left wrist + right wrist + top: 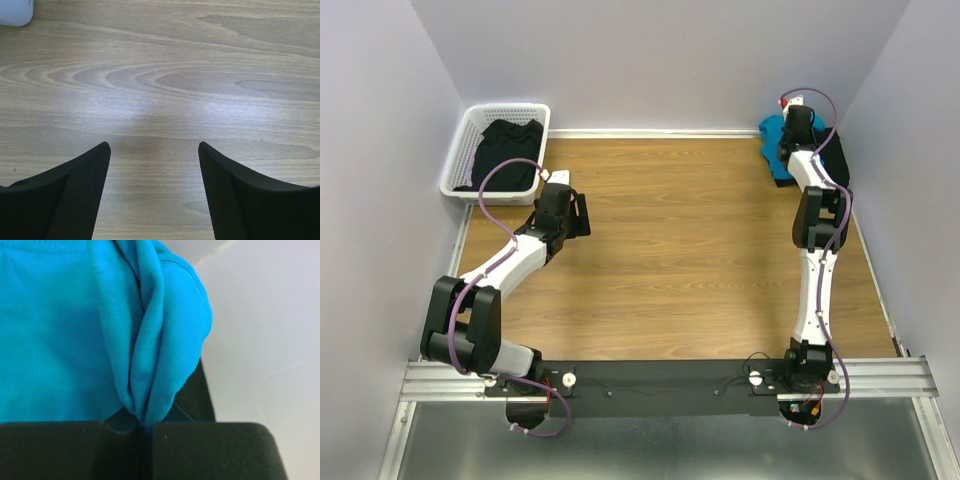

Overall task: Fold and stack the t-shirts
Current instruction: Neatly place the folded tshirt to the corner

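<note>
A teal-blue t-shirt (774,136) lies bunched in the far right corner on top of a black t-shirt (838,160). My right gripper (790,140) is over it, shut on a pinched fold of the teal fabric (150,355); the jaws (145,427) meet with cloth between them, and black fabric (200,395) shows behind. Another black t-shirt (506,150) lies crumpled in the white basket (457,160). My left gripper (582,213) hangs open just right of the basket, its fingers (75,185) wide apart over bare wood, holding nothing (154,150).
The basket stands at the far left against the wall. Walls close in the table on the left, back and right. A white rounded corner (15,10) shows at the top left of the left wrist view. Wooden tabletop (680,250) lies between the arms.
</note>
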